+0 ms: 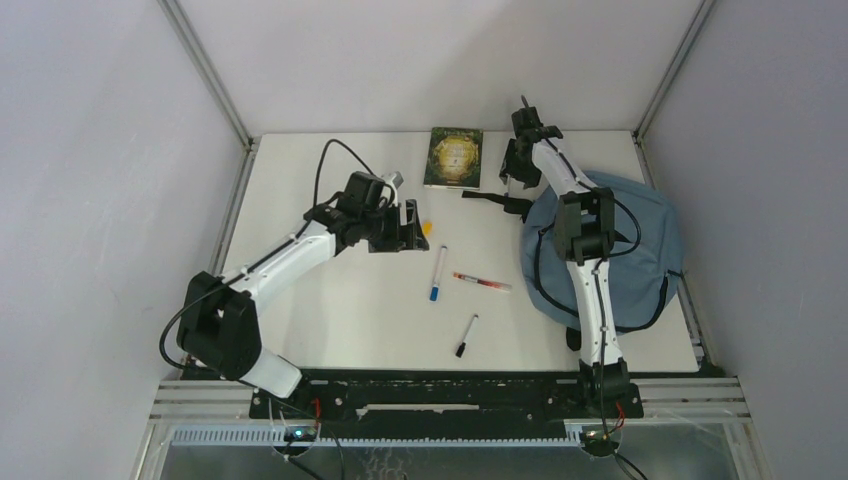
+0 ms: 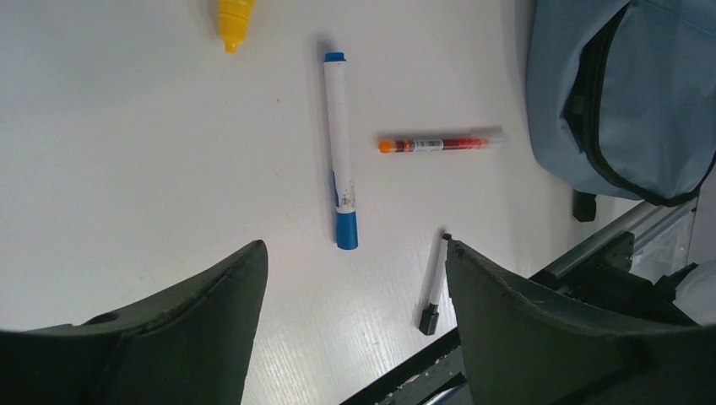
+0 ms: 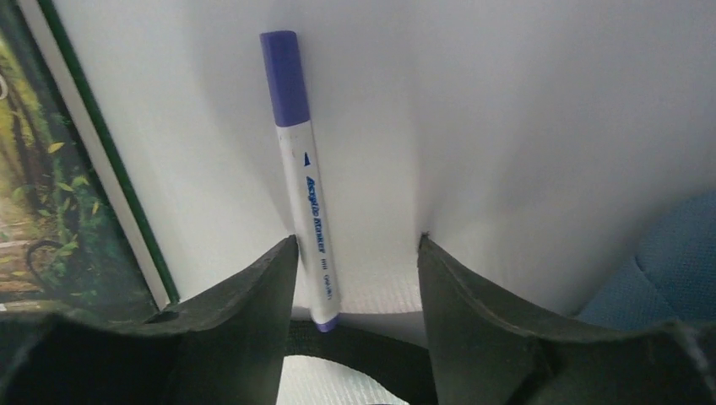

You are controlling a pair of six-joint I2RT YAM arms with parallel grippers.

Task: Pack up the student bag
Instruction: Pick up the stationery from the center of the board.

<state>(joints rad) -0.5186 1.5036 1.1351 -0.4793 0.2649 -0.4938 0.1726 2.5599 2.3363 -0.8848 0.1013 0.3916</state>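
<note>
Right gripper (image 3: 356,246) spread around purple marker (image 3: 302,169) end, student bag (image 1: 645,235) at table (image 1: 670,350) edge

Light: even, diffuse, from overhead; no glare in any view.
Top view: white surface (image 1: 350,320) bright, arms cast short soft shadows. Left wrist view: blue marker (image 2: 340,152) sharp, faint shadow on its left; left tool (image 2: 355,245) dark, detail lost. Right wrist view: dimmer, surface grey with a shaded gradient; purple marker (image 3: 304,177) print legible, broad soft shadow on its right; book (image 3: 51,169) at left edge slightly blurred; student bag (image 3: 671,261) corner soft-focus.
</note>
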